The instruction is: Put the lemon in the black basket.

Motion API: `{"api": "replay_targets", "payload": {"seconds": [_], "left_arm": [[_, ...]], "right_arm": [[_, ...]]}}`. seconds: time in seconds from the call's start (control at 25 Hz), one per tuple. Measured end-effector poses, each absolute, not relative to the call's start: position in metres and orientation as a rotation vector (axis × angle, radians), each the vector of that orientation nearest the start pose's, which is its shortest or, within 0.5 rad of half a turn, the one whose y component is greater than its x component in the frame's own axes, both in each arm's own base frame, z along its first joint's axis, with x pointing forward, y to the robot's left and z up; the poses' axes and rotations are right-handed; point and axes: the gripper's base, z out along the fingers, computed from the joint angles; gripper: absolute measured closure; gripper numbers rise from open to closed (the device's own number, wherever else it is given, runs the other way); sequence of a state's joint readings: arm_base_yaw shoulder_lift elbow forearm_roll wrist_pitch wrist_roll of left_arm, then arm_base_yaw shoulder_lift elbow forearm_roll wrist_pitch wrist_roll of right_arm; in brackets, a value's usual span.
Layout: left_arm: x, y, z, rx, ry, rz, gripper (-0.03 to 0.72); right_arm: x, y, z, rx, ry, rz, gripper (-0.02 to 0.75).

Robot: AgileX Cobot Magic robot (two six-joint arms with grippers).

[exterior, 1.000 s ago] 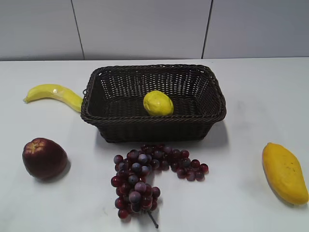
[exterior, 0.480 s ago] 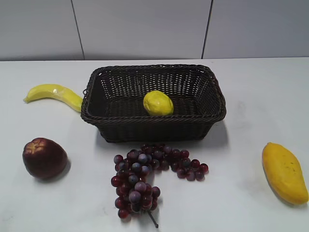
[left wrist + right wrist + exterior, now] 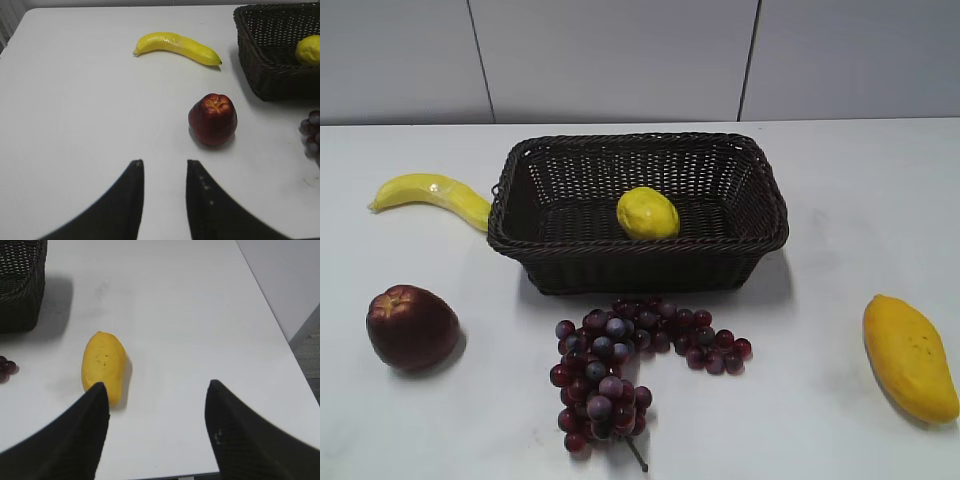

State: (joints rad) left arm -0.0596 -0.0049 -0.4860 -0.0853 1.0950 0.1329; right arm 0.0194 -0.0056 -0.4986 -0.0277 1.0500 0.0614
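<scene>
White tabletop, grey panelled wall behind. Left gripper: fingers slightly parted, nothing between, poised above bare table short of apple. Right gripper: fingers spread wide, empty, mango just beyond left finger. Both arms apart from work zone, consistent with release done. Lemon rests on floor of black basket, near front wall, uncontacted. Banana lies just left of basket; grapes lie in front. Task judged complete.
</scene>
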Motion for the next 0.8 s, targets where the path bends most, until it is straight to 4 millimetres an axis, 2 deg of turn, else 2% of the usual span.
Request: {"api": "replay_targets", "payload": {"seconds": [0.8], "left_arm": [[-0.0061, -0.0065, 0.2709, 0.206, 2.075, -0.058, 0.456]], "right_arm": [[-0.0051, -0.0023, 0.2777, 0.044, 2.029, 0.018, 0.234]]}}
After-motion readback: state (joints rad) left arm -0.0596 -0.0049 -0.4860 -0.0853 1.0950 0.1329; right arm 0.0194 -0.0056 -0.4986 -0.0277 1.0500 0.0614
